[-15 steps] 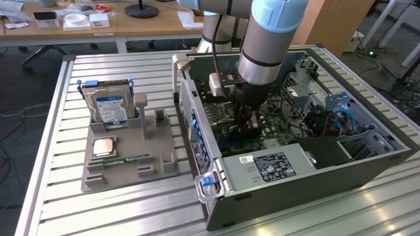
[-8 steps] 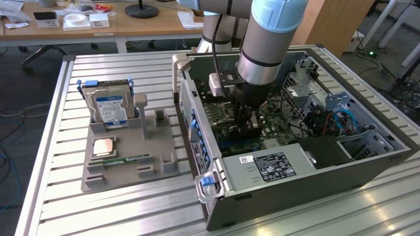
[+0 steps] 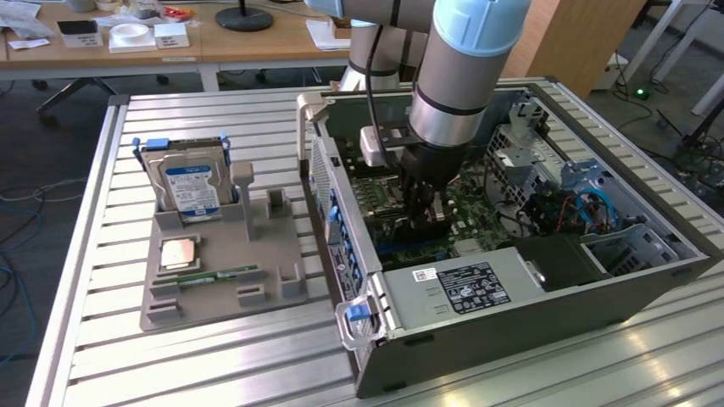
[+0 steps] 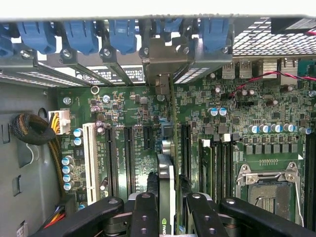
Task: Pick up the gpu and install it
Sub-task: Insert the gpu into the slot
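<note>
The gripper (image 4: 170,200) is clamping the gpu (image 4: 166,170) edge-on, holding it upright at the motherboard's (image 4: 237,128) expansion slots inside the open computer case (image 3: 509,297), right of the parts tray (image 3: 209,301) in the exterior view.

The arm (image 3: 459,76) reaches down into an open computer case (image 3: 543,331) lying on a slatted metal table (image 3: 203,365). Its black gripper (image 3: 428,216) hangs just above the green motherboard (image 3: 481,225). A thin dark card between its fingers is probably the gpu (image 3: 437,222), though black on black blurs the edges. To the exterior view's left, a grey tray (image 3: 226,301) carries an upright hard drive (image 3: 190,186), a copper-coloured square chip (image 3: 179,253) and a green memory stick (image 3: 215,275).
</note>
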You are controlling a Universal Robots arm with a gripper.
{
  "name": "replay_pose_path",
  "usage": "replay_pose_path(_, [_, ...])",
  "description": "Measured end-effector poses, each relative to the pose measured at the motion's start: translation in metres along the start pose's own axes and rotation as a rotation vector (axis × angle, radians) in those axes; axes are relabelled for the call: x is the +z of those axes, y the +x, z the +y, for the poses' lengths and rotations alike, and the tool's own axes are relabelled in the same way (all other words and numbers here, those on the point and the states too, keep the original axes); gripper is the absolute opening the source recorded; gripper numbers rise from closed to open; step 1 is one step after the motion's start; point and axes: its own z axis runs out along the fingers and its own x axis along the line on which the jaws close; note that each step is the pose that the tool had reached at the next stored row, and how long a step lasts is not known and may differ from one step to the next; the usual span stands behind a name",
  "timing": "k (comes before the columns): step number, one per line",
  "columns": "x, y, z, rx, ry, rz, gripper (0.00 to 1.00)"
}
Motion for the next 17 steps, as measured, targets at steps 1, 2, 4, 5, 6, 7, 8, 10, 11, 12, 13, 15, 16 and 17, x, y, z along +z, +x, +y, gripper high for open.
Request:
replay_pose_path(1, [0.0000, 0.0000, 0.0000, 0.000, 0.0001, 0.0000, 0.27])
replay_pose_path(2, [0.0000, 0.0000, 0.0000, 0.000, 0.0001, 0.0000, 0.27])
replay_pose_path(4, [0.0000, 0.0000, 0.0000, 0.000, 0.0002, 0.0000, 0.27])
replay_pose_path(5, [0.0000, 0.0000, -0.0001, 0.000, 0.0002, 0.0000, 0.27])
replay_pose_path(6, [0.0000, 0.0000, -0.0001, 0.000, 0.0001, 0.0000, 0.27])
replay_pose_path(7, [0.0000, 0.0000, 0.0000, 0.000, 0.0001, 0.0001, 0.27])
replay_pose_path(8, [0.0000, 0.0000, -0.0001, 0.000, 0.0001, 0.0001, 0.27])
replay_pose_path(10, [0.0000, 0.0000, 0.0002, 0.000, 0.0003, 0.0001, 0.27])
replay_pose_path(11, [0.0000, 0.0000, 0.0005, 0.000, 0.0003, 0.0001, 0.27])
replay_pose_path(12, [0.0000, 0.0000, 0.0006, 0.000, 0.0004, 0.0000, 0.27])
replay_pose_path(13, [0.0000, 0.0000, 0.0006, 0.000, 0.0003, 0.0000, 0.27])
replay_pose_path(15, [0.0000, 0.0001, 0.0008, 0.000, 0.0002, 0.0001, 0.27])
replay_pose_path(16, [0.0000, 0.0001, 0.0012, 0.000, 0.0004, 0.0001, 0.27])
replay_pose_path(17, [-0.0001, 0.0001, 0.0017, 0.000, 0.0004, 0.0002, 0.27])
